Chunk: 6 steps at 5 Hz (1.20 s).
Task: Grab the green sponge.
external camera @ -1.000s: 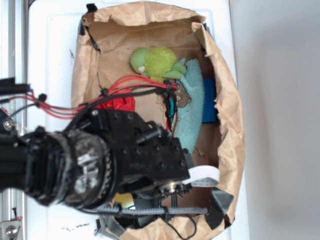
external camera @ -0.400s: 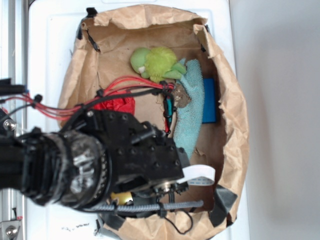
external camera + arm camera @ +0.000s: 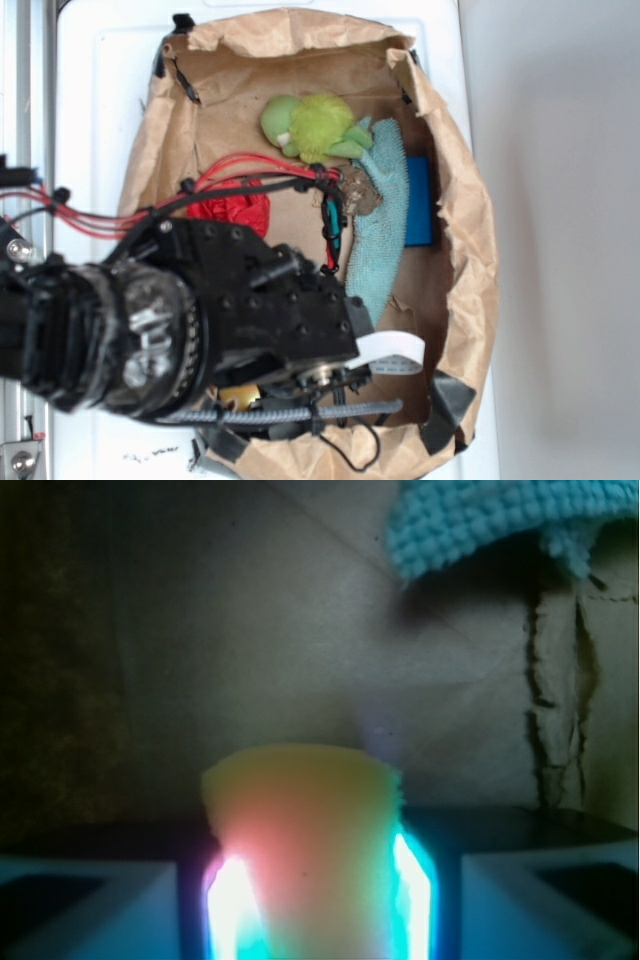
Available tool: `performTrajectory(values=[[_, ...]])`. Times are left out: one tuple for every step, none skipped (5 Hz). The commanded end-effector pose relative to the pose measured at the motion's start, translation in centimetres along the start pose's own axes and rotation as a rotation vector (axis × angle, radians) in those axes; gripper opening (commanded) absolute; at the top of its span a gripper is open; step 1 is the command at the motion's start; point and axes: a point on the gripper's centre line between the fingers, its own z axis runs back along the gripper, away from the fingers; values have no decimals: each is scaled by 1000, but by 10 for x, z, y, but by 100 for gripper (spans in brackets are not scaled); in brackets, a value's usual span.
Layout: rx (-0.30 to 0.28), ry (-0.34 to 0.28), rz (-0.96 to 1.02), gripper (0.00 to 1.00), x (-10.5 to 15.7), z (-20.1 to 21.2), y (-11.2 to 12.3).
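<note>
Moved: my jaws had closed since the earlier frames
Gripper: my jaws were clamped on the sponge, one glowing pad on each side
Green sponge: pinched between my fingers, low in the paper bag
Teal cloth: lay beside the green plush, deeper in the bag

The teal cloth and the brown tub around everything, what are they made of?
The teal cloth looks like soft microfibre or chenille, matte; the wrist view shows small nubby loops. The brown tub seems to be kraft paper over a container: dull, creased, with torn, crumpled edges. What lies under the paper cannot be seen.
</note>
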Motion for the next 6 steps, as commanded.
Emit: performTrajectory(values=[[75, -95, 3, 0, -7, -3, -16], [160, -198, 37, 0, -5, 44, 21], [210, -240, 79, 0, 0, 65, 38], [224, -248, 123, 0, 7, 78, 43], [228, -266, 169, 0, 15, 91, 47], [229, -329, 202, 0, 28, 105, 49]])
